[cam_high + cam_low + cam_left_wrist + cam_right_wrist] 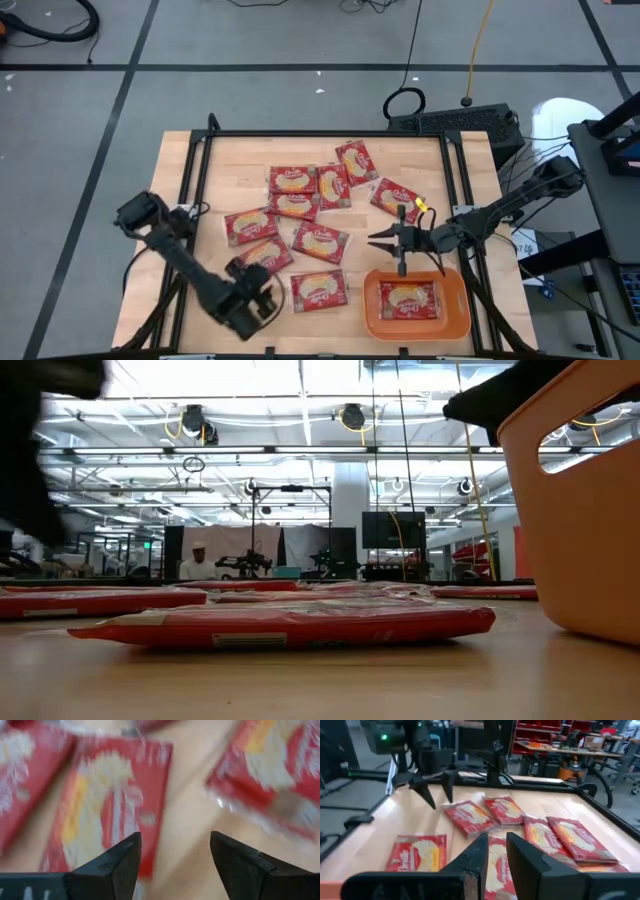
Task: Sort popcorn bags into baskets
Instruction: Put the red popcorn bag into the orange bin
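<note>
The left tool is seen low over the near-left part of the wooden worktop, its two dark fingers spread wide with nothing between them. Directly ahead of those fingers, in the left wrist view, a red popcorn bag lies flat on the wood, and a second bag lies apart from it to the other side of the gap. In the high view a bag is found just beside this tool, toward the basket.

The right tool is held above the worktop just behind the orange basket, its fingers drawn narrow, with only a slim gap and nothing gripped. One bag lies flat inside the basket. Beyond this tool's tips a loose cluster of bags is spread over the middle of the worktop, some overlapping at their edges; one more bag lies just to the side of the right arm.

In the low view the nearest bag is seen lying flat, with the basket wall rising close by.
</note>
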Robot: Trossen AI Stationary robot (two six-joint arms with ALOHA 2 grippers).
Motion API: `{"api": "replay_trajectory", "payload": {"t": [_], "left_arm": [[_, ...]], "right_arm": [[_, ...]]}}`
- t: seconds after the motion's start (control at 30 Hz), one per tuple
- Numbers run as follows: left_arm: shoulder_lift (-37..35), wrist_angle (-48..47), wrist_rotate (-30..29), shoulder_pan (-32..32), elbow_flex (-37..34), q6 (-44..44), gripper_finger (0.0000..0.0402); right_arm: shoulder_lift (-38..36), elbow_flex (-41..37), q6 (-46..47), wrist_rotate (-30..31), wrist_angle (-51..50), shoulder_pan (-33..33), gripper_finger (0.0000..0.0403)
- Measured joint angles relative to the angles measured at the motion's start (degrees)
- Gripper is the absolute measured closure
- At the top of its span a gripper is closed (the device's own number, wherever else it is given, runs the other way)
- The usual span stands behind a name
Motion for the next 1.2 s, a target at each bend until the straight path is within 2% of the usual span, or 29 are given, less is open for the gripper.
{"api": "replay_trajectory", "payload": {"t": [0.13,0.23,0.3,0.57,0.8,0.9,1.1,1.2], "left_arm": [[0.0,-0.3,6.8,-4.4,0.0,-10.1,0.0163],[0.1,0.2,7.7,-6.7,0.0,-14.3,0.0163],[1.0,-0.6,6.8,-8.1,0.0,-14.6,0.0163],[6.6,-8.1,6.9,-10.6,0.0,-14.4,0.0163],[9.9,-8.3,1.9,-10.6,0.3,-13.5,0.0163],[10.4,-9.2,-0.4,-10.2,0.2,-15.9,0.0163],[10.4,-9.6,0.8,-8.3,0.1,-15.4,0.0164],[10.2,-8.8,1.9,-7.5,-1.1,-14.7,0.0186]], "right_arm": [[0.7,2.2,4.0,0.2,-4.7,0.2,0.0342],[0.7,3.0,6.2,-3.3,-7.2,0.8,0.0342],[0.7,3.0,6.9,-5.2,-7.3,1.4,0.0342],[0.7,3.0,5.7,-5.2,-8.8,3.1,0.0342],[0.7,2.5,1.8,-5.2,-9.0,3.1,0.0342],[0.7,2.5,0.2,-5.2,-8.9,3.1,0.0342],[0.7,2.5,-1.4,-5.2,-8.9,3.1,0.0342],[0.7,2.5,-1.3,-5.2,-8.9,3.1,0.0342]]}}
